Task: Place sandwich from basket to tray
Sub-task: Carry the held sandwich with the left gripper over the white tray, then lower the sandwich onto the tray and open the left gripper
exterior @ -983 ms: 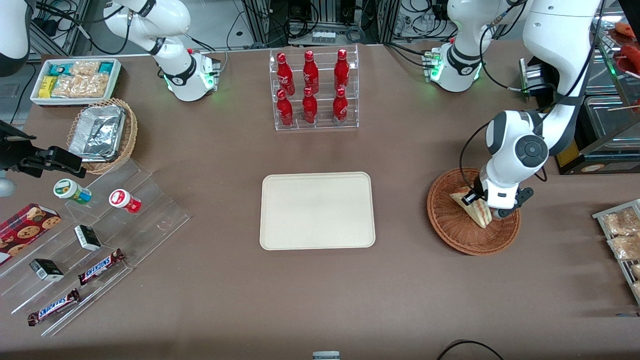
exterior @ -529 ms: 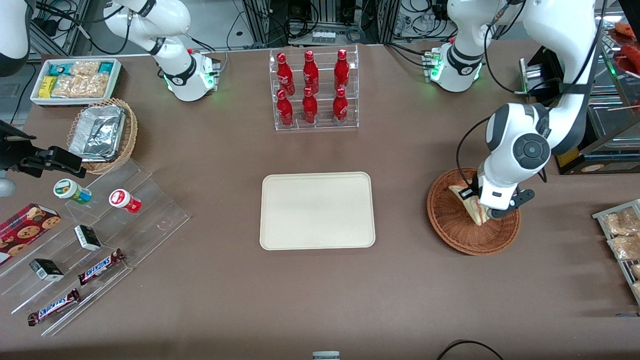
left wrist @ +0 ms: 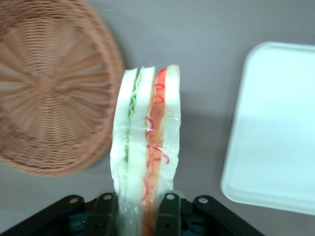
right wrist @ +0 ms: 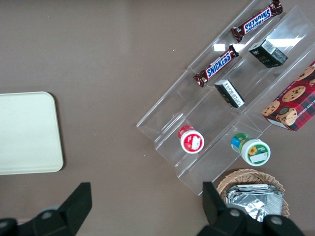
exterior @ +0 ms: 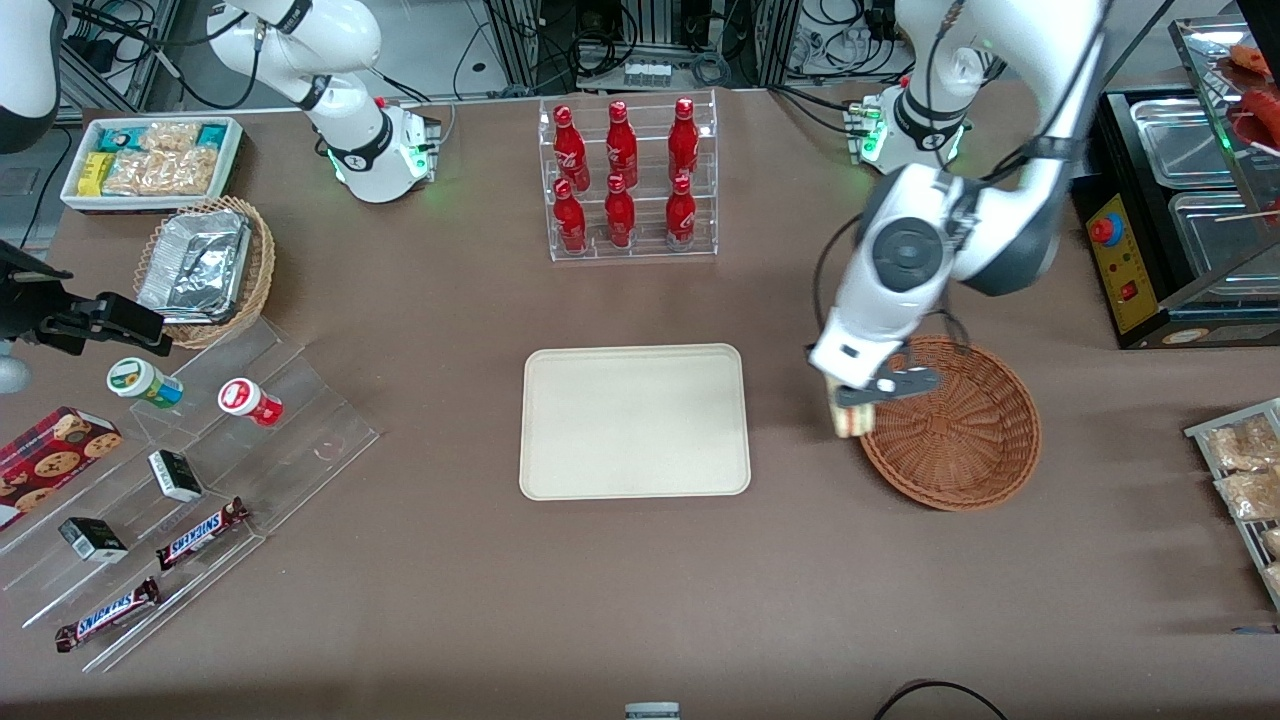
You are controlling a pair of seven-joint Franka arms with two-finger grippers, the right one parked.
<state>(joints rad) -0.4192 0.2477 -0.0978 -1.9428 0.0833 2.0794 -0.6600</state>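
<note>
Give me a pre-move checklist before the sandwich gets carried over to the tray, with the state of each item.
1. Gripper shut on the sandwich: ok.
2. Sandwich lifted out of the basket: ok, basket holds nothing.
3. Sandwich hanging straight between the fingers: ok.
4. Tray surface free for landing: ok.
5. Bare table between gripper and tray: ok.
6. Sandwich over the tray yet: not ok, it hangs above the table between basket and tray.

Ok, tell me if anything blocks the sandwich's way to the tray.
Nothing visible does. The tool holds the sandwich above bare table between the basket and the tray, which lies bare.
</note>
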